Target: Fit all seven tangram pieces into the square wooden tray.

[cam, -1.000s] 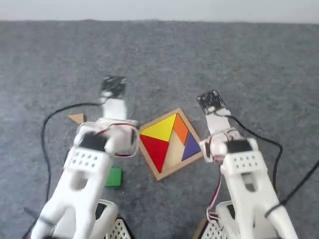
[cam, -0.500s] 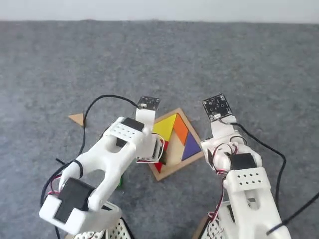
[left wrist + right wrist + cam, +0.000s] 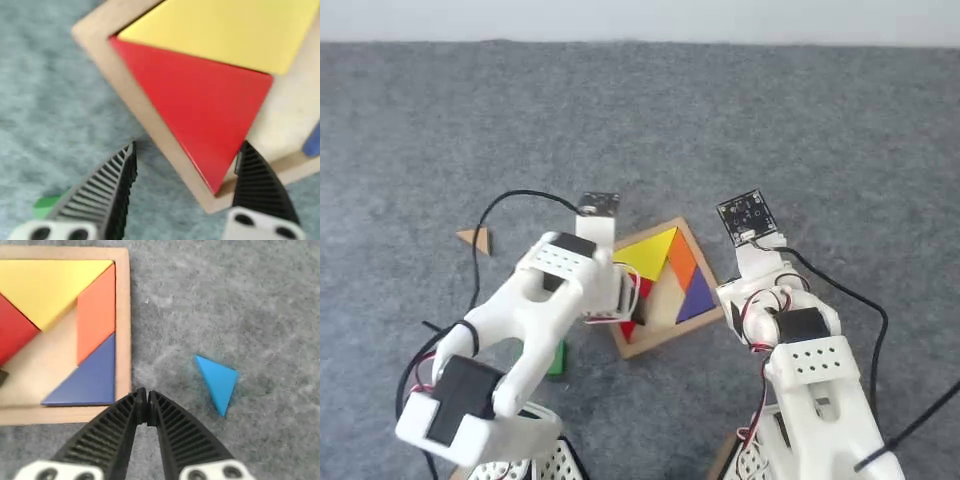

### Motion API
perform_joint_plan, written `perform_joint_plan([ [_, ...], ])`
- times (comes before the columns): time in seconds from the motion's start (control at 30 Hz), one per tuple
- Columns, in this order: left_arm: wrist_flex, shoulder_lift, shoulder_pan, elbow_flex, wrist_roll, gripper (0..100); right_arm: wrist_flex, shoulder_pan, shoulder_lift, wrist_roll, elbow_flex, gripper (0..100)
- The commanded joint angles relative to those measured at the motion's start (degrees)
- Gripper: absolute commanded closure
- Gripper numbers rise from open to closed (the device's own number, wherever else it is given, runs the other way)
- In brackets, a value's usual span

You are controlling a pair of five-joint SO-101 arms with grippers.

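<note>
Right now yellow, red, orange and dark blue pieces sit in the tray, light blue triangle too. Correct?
No. The right wrist view shows the light blue triangle on the carpet outside the tray. The yellow piece, red piece, orange piece and dark blue piece do sit in the tray.

The far half of the counter (image 3: 770, 110) lies open. The left arm (image 3: 535, 310) hangs over the tray (image 3: 674, 331) at its corner toward the counter's left edge, covering the red piece (image 3: 200, 105). Its spread pincer (image 3: 188, 147) straddles the rim. Bare wood (image 3: 45, 360) inside the tray lies uncovered. A light blue triangle (image 3: 217, 382) lies near the rim.
</note>
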Motion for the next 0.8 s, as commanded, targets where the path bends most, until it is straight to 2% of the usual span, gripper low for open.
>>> perform_joint_plan([
  [0.0, -0.88, 0.09, -3.25, -1.63, -2.73, 70, -1.36, -0.48, -0.92, -0.26, -0.26, 98.9],
  [0.17, -3.43, 0.0, -6.15, -3.12, -6.95, 70, -1.36, -0.48, -0.84, -0.26, -0.26, 98.9],
  [0.4, -3.43, 0.09, -15.74, -9.54, -11.69, 70, -1.36, -0.48, -1.1, -0.26, -0.18, 98.7],
  [0.63, -2.99, 0.0, -16.09, -10.24, -13.27, 70, -1.36, -0.48, -1.19, -0.18, -0.18, 98.9],
  [0.77, 0.88, -0.79, -18.64, -12.79, -14.51, 70, -1.1, -0.75, -1.19, 0.53, -0.18, 98.9],
])
